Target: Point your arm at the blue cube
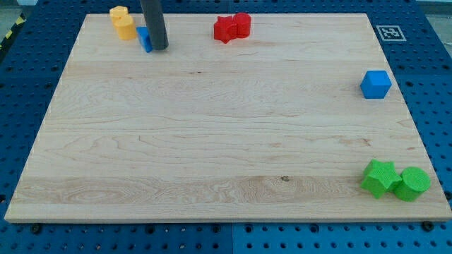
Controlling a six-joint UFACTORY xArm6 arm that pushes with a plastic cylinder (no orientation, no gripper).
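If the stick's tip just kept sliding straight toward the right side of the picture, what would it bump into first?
Probably nothing soon. My tip sits beside a small blue block on its left; rightward, the red blocks lie nearer the view's top, and the blue cube lower, though depth is uncertain.

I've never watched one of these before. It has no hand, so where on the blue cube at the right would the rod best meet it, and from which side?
No gripping here; my tip can only touch or push. The blue cube stands alone near the board's right edge, its left face open. I'd probably come from the view's left, meeting that face's middle. My tip is now far off, beside another small blue block at the view's top left.
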